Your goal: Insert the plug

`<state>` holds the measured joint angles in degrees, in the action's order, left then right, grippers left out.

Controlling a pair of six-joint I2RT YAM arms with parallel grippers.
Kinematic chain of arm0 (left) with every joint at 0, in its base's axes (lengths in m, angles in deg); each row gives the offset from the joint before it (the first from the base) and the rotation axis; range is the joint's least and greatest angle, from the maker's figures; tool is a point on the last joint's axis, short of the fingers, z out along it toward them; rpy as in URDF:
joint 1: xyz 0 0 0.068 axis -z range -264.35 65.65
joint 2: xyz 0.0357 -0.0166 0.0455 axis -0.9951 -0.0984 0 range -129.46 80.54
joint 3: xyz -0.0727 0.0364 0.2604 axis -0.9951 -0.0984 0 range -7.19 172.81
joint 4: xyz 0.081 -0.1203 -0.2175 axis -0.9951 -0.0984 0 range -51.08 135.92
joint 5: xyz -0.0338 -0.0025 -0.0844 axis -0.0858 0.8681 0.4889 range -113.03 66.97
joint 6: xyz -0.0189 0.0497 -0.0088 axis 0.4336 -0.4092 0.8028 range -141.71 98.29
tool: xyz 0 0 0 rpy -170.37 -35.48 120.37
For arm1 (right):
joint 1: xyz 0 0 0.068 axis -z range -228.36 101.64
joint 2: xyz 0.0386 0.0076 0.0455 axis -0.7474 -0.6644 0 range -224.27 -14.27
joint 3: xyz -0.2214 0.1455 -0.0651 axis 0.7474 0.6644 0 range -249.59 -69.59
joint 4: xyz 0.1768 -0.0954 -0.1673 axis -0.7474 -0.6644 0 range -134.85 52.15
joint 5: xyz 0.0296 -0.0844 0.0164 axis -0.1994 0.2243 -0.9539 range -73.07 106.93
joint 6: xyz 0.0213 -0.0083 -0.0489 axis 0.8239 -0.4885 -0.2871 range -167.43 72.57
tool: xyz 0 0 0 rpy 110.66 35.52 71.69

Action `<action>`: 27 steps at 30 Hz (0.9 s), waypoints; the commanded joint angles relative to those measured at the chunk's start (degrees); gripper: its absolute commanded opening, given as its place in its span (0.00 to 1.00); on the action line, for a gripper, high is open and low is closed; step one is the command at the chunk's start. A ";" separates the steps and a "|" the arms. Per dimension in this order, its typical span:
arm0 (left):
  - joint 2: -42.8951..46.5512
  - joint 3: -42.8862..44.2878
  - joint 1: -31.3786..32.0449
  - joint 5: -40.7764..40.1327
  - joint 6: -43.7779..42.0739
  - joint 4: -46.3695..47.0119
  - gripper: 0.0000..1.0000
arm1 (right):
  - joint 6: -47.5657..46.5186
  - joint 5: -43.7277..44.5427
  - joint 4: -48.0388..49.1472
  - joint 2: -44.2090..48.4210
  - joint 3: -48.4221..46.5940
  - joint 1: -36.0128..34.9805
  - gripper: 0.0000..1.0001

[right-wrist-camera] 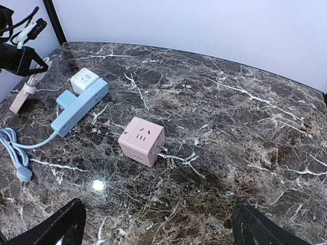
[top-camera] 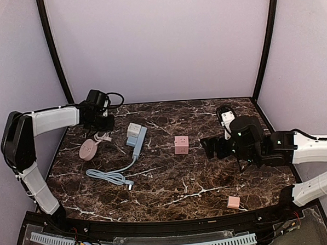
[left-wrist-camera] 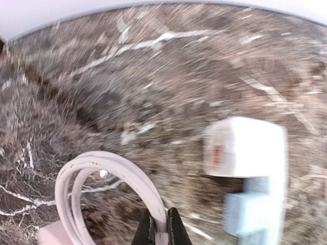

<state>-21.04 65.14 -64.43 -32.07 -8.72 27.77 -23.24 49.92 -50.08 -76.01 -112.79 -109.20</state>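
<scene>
My left gripper (left-wrist-camera: 158,227) is shut on a looped pale pink cable (left-wrist-camera: 115,171), at the back left of the table (top-camera: 100,123). The cable leads to a round pink device (top-camera: 88,150). A white cube adapter (left-wrist-camera: 245,148) sits plugged on a blue power strip (top-camera: 137,141), just right of my left gripper. A pink cube socket with metal prongs (right-wrist-camera: 142,141) lies mid-table, also seen from above (top-camera: 181,144). My right gripper (right-wrist-camera: 158,224) is open and empty, hovering to the right of the pink cube (top-camera: 215,147).
The blue strip's cable (top-camera: 108,175) curls toward the front left and ends in a plug (top-camera: 131,184). A small pink block (top-camera: 233,202) lies near the front right edge. The marble table (top-camera: 172,182) ends at a black front rail.
</scene>
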 commanded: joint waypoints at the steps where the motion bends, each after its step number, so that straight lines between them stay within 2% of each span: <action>1: 10.56 -2.13 5.97 -2.78 1.02 -3.69 0.01 | -0.72 1.01 -0.42 2.44 -2.85 0.28 0.99; 8: 21.19 -4.78 15.43 -2.51 2.60 -6.14 0.01 | 0.03 2.56 -4.72 5.49 -5.32 0.28 0.99; 13: 23.43 -3.61 25.24 -3.46 4.14 -6.60 0.01 | 1.21 5.96 -10.19 7.91 -8.27 0.29 0.99; 16: 21.03 -1.66 31.85 -4.60 4.98 -5.37 0.01 | 2.12 8.27 -12.79 9.58 -9.51 0.30 0.99; 20: 15.12 0.00 37.56 -4.50 6.96 -1.26 0.01 | 3.22 9.72 -16.83 11.61 -10.47 0.33 0.99; 27: -3.25 7.54 43.52 -1.41 9.24 7.18 0.01 | 5.20 10.29 -21.68 16.00 -9.94 0.33 0.99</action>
<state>-16.72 68.23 -22.86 -34.87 -1.22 29.19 -19.90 58.47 -67.94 -62.13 -122.25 -109.16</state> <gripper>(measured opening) 0.035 0.986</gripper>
